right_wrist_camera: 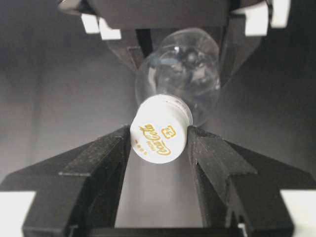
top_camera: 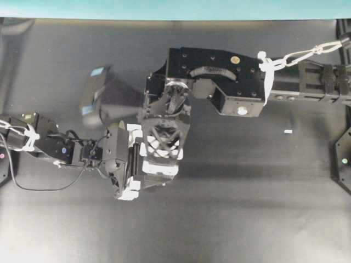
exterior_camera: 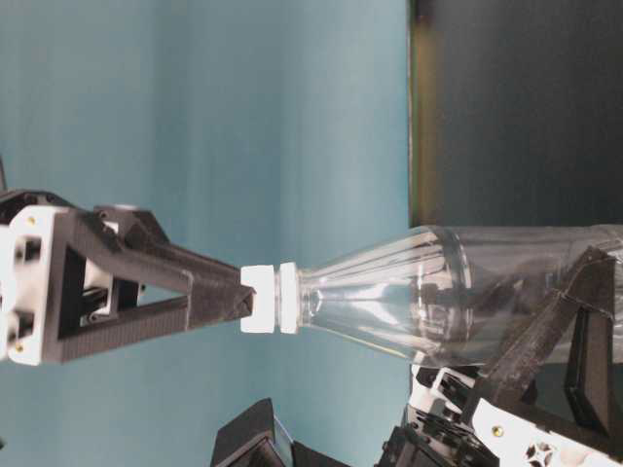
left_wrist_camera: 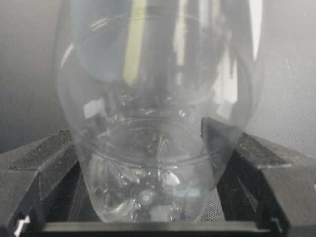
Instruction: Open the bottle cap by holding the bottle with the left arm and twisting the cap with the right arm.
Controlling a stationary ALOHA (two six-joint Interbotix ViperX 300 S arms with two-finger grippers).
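White cap (right_wrist_camera: 159,129) pinched in my right gripper (right_wrist_camera: 159,140); left gripper (left_wrist_camera: 148,197) clamps bottle (left_wrist_camera: 158,108), which may spin if twisted.

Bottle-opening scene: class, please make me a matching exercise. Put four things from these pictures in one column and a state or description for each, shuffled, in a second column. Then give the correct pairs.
Column one
1. bottle cap
2. bottle
3. left gripper
4. right gripper

Column two
A. clear plastic, standing on the table
B. closed around the bottle's wide body
C. white, with gold print on top
D. fingers on either side of the cap

Pairs: 1-C, 2-A, 3-B, 4-D
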